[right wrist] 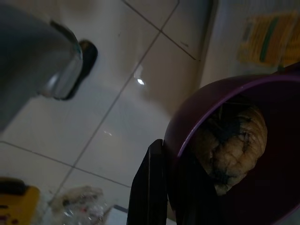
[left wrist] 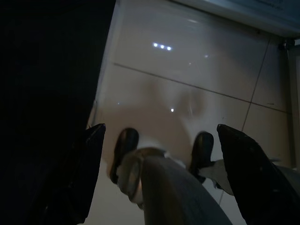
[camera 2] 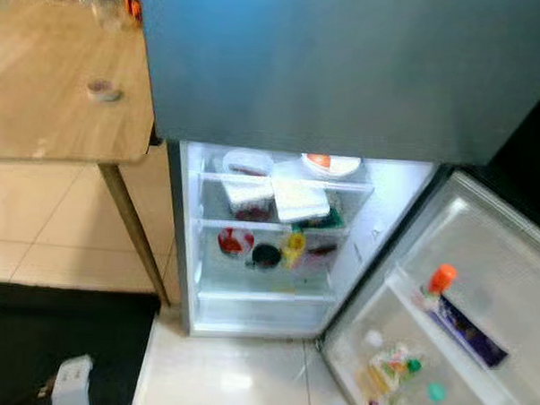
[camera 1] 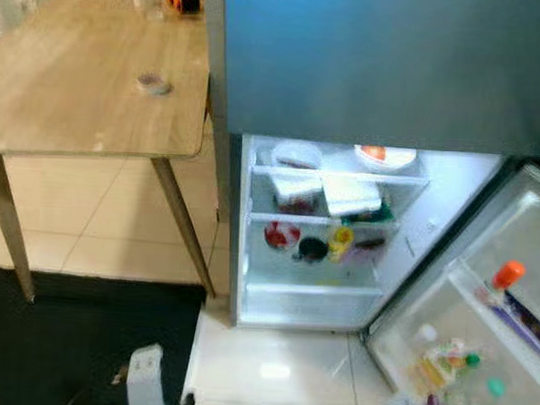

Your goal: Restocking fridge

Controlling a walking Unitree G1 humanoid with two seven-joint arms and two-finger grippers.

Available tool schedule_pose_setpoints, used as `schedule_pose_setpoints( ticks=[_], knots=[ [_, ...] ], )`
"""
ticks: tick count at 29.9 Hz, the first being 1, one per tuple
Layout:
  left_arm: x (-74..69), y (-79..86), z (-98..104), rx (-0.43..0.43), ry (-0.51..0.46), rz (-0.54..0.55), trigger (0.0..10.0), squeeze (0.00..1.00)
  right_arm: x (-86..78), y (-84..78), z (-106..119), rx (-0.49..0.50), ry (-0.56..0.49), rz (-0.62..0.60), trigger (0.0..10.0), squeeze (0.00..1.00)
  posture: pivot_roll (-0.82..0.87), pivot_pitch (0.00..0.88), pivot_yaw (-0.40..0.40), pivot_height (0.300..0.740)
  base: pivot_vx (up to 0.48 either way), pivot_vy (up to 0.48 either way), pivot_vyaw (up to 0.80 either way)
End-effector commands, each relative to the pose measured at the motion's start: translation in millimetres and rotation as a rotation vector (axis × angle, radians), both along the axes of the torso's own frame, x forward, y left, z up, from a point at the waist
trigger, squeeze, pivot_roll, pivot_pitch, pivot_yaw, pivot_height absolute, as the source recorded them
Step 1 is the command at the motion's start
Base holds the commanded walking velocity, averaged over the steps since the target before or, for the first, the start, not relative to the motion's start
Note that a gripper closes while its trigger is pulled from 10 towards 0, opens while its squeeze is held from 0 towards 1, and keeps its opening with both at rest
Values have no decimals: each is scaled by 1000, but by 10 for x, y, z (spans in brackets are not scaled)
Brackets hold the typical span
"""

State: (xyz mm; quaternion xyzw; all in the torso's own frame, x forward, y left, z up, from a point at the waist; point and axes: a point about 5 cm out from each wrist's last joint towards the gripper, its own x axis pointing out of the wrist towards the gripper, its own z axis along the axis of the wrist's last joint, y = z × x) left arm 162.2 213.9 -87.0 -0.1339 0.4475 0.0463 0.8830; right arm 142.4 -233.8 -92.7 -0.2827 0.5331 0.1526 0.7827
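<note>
1. In the right wrist view, the right gripper is clamped on the rim of a purple bowl, one black finger outside the wall; a brownish lump of food lies inside.
2. Left gripper hangs over the tiled floor, fingers spread wide, holding nothing.
3. Fridge: lower compartment open, door swung to the robot's right.
4. Shelves hold white containers, a red bowl and a yellow bottle.
5. Door shelf: orange-capped bottle at its far end.
6. Wooden table stands left of the fridge.
</note>
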Motion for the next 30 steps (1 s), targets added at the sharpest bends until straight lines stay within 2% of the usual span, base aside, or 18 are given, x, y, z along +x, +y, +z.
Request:
schedule_pose_setpoints(
  ticks=[1, 21, 24, 30],
  knots=[
    [-12, -7, -7, 0, 8, -10, 10000, 0, -47, -44, -7, -14, 16, -2, 10000, 0, -12, 0, -59, 740, 289, 0, 0],
    [3, -58, -8, -4, 0, -34, 10000, 0, -1, -31, 8, -14, -8, 14, 10000, 0, -13, 0, -61, 740, 294, 0, 0],
    [33, -66, 3, -1, -7, -40, 10000, 0, 55, -35, 32, -16, -31, 19, 10000, 0, -17, 0, -60, 740, 293, 0, 0],
    [78, -92, 17, -1, -11, -64, 10000, 0, 214, -43, 99, -23, -71, 43, 10000, 0, -17, 0, -60, 740, 0, 0, 0]
  ],
)
